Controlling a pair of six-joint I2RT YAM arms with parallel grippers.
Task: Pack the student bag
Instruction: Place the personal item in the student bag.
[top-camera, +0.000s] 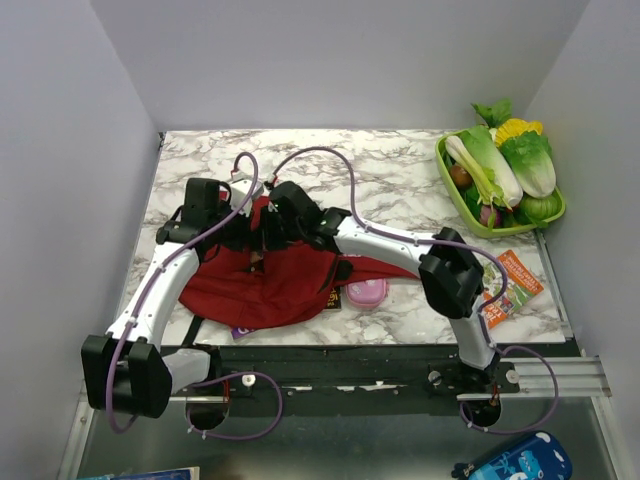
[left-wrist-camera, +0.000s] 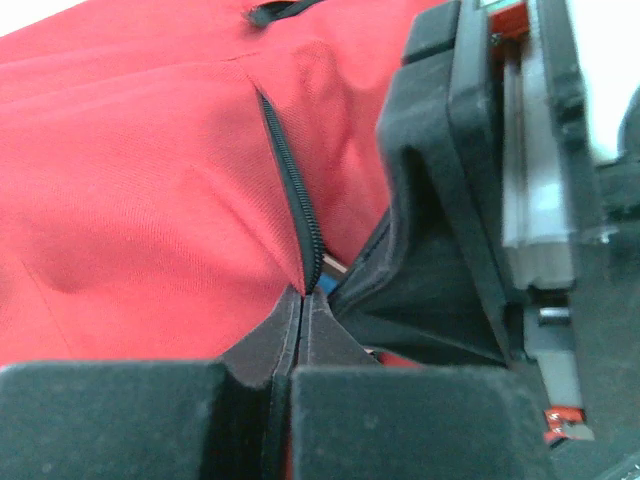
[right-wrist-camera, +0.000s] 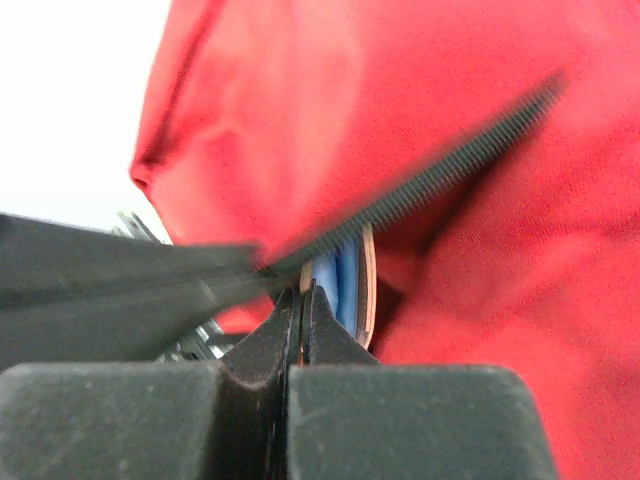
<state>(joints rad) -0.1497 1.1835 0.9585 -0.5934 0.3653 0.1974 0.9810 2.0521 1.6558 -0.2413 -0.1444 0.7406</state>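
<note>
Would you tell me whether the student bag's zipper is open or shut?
Open, at least partly: the student bag gapes beside its zipper teeth, showing a blue item inside.

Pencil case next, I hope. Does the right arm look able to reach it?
Likely not yet: its pincer is shut on the backpack; the pink pencil case itself lies partly covered.

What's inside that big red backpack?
Through the open zip of the backpack, the right wrist view shows a sliver of something blue and white with a pale rim. I can't tell what it is. Red fabric covers everything else inside.
</note>
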